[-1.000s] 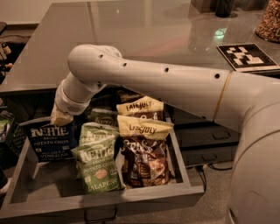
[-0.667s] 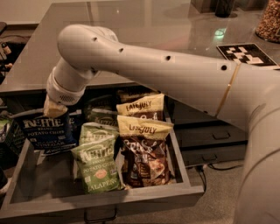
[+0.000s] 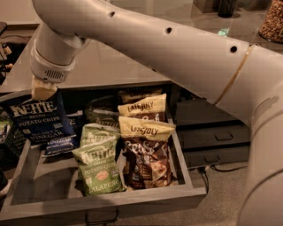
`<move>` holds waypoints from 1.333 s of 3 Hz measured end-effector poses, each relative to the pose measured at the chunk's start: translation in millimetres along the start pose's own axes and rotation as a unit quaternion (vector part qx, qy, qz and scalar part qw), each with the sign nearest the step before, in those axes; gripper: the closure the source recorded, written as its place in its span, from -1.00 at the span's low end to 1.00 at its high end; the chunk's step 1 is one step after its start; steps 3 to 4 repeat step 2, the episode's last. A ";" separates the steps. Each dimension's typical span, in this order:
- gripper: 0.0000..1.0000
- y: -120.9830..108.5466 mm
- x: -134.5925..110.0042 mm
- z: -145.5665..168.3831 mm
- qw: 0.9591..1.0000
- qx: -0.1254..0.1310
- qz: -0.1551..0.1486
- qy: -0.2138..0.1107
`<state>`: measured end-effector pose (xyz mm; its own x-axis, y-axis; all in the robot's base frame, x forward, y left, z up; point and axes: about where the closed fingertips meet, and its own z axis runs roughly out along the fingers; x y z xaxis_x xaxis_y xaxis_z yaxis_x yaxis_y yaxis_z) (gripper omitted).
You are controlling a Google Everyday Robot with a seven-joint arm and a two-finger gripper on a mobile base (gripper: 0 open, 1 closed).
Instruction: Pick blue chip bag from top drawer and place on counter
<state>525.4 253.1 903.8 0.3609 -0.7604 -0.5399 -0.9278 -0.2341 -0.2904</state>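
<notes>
My gripper (image 3: pixel 44 90) is shut on the top edge of the blue chip bag (image 3: pixel 37 120). The dark navy Kettle bag hangs upright from it, above the left end of the open top drawer (image 3: pixel 110 202) and just in front of the counter's edge. The arm reaches in from the upper right, across the grey counter (image 3: pixel 110 62), which lies behind the drawer. The bag's lower part overlaps another blue bag (image 3: pixel 59 143) that lies in the drawer.
In the drawer are green Kettle jalapeno bags (image 3: pixel 99 165) and tan-topped Late July bags (image 3: pixel 146 128). Narrower drawer fronts with small handles (image 3: pixel 221 137) stand to the right. A jar (image 3: pixel 272 22) and a dark object (image 3: pixel 225 6) stand at the counter's far right.
My gripper has risen with the blue chip bag, lifting it out of the drawer's left end. The other bags have not moved.
</notes>
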 end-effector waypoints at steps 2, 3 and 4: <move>1.00 -30.4 -5.7 -33.7 1.000 0.009 -0.025 -0.007; 1.00 -30.4 -5.7 -33.7 1.000 0.009 -0.025 -0.007; 1.00 -30.4 -5.7 -33.7 1.000 0.009 -0.025 -0.007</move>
